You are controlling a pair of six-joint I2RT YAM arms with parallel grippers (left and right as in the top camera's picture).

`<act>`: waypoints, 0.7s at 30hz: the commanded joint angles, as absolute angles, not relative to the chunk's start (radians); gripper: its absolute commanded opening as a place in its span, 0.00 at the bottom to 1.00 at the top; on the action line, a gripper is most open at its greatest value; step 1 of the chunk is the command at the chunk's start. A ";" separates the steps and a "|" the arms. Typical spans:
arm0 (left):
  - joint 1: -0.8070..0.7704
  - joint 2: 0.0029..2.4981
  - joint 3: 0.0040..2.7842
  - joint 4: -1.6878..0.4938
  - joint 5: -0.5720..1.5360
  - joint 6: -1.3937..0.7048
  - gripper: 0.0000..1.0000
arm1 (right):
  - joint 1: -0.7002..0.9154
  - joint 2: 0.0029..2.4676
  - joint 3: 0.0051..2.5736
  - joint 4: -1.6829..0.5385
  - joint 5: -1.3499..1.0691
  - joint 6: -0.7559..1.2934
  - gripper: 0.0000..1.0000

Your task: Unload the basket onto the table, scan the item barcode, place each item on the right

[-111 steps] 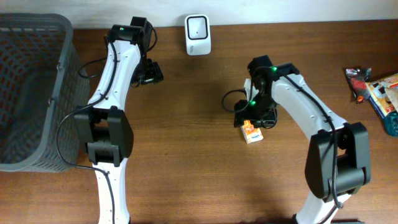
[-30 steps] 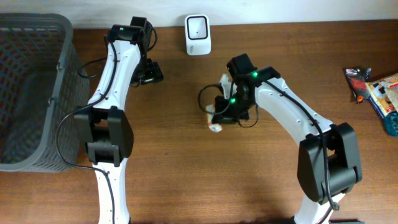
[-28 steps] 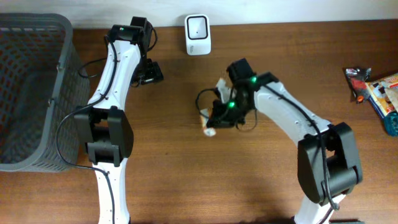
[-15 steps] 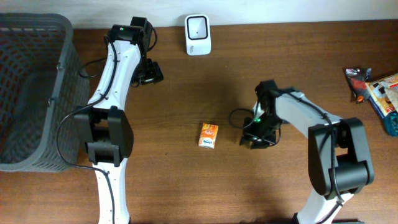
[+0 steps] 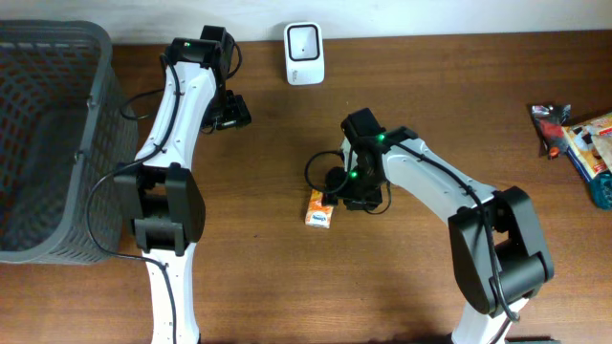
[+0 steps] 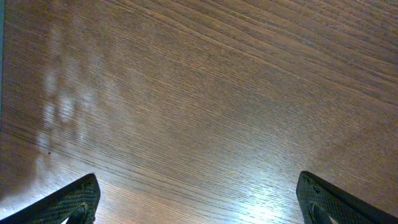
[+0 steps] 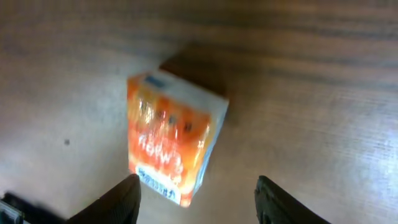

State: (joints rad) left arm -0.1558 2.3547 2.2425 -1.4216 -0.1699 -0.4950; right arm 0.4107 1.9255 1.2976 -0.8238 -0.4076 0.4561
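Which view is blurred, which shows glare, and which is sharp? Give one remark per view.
Right wrist: blur smears the box and its print. Left wrist: crisp wood grain, pale glare patches on the table at left and bottom. Overhead: sharp, evenly lit, only faint shadows.

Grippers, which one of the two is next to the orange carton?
The right gripper: the orange carton lies just ahead of its open jaws. The left gripper faces only bare tabletop.

Even light, glare on table (image 6: 186, 199), right wrist view blurred, perhaps motion
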 commanded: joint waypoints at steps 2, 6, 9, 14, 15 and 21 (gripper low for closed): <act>-0.156 2.362 2.258 -1.422 -0.181 -0.504 0.99 | 0.428 1.927 1.229 -0.748 -0.395 0.559 0.52; -0.156 2.362 2.258 -1.423 -0.181 -0.504 0.99 | 0.451 1.927 1.187 -0.691 -0.398 0.586 0.51; -0.156 2.362 2.258 -1.423 -0.181 -0.504 0.99 | 0.450 1.927 1.181 -0.680 -0.395 0.586 0.45; -0.156 2.362 2.258 -1.423 -0.181 -0.504 0.99 | 0.445 1.927 1.181 -0.676 -0.396 0.585 0.04; -0.156 2.362 2.258 -1.423 -0.181 -0.504 0.99 | 0.441 1.927 1.181 -0.676 -0.396 0.585 0.04; -0.156 2.362 2.258 -1.423 -0.181 -0.504 0.99 | 0.321 1.925 1.193 -0.639 -0.940 0.165 0.04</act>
